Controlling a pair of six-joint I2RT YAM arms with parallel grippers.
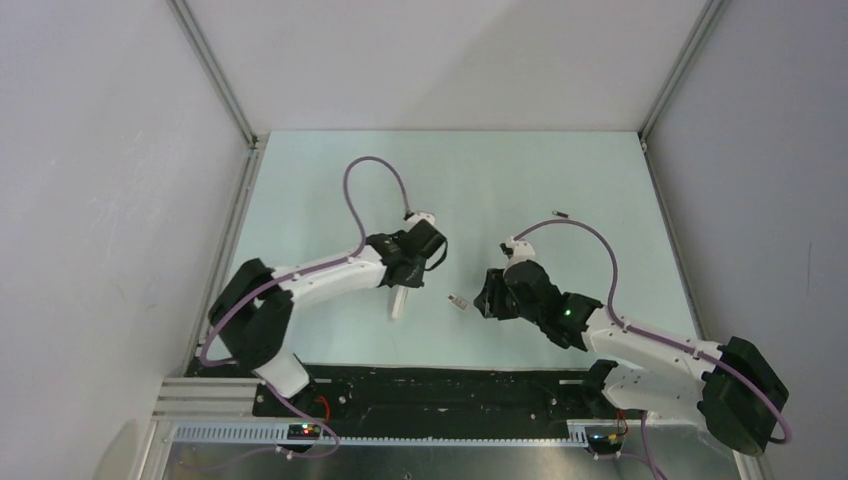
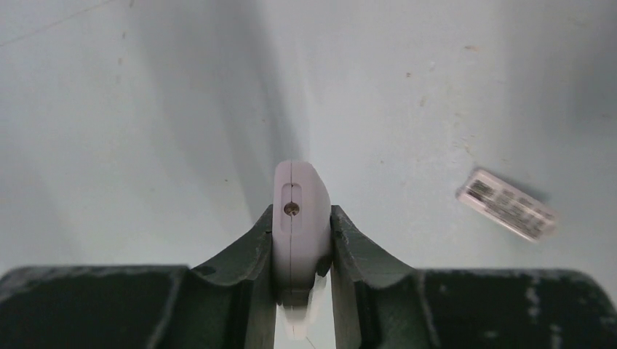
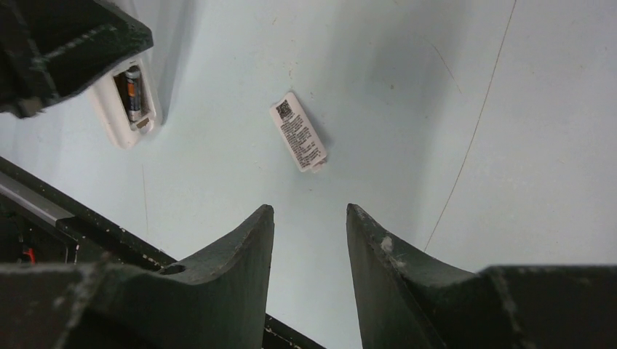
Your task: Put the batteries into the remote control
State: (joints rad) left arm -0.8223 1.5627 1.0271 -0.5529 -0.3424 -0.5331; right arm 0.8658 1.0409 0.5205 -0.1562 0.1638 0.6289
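Near the middle of the worktop [image 1: 500, 180], the remote control [image 1: 400, 300] is clamped in the left claw [image 1: 402, 283], whose fingers are clenched on either side of the slim white body. In the right wrist view the recess in its back is uncovered and one battery [image 3: 132, 91] sits in it. The left claw hides part of that recess, so I cannot tell whether a second one lies alongside. A small dark sliver [image 1: 558, 212] lies on the worktop far off to the right, well apart from both claws. It may be the other battery, but it is too small to be sure. The cover plate [image 1: 458, 301] lies flat, printed side up, between the two claws, just right of the remote control and not touching it.

I judge the loading at least half done. There is perhaps one more cell to fetch and seat, and the cover plate would probably go back on after that.

From its base at the near left, the left arm reaches inward with the elbow bent, and the remote control points toward the near edge. The right arm stretches leftward from the near right. The right claw [image 1: 487, 298] hovers just right of the cover plate, its fingers parted with nothing between them.
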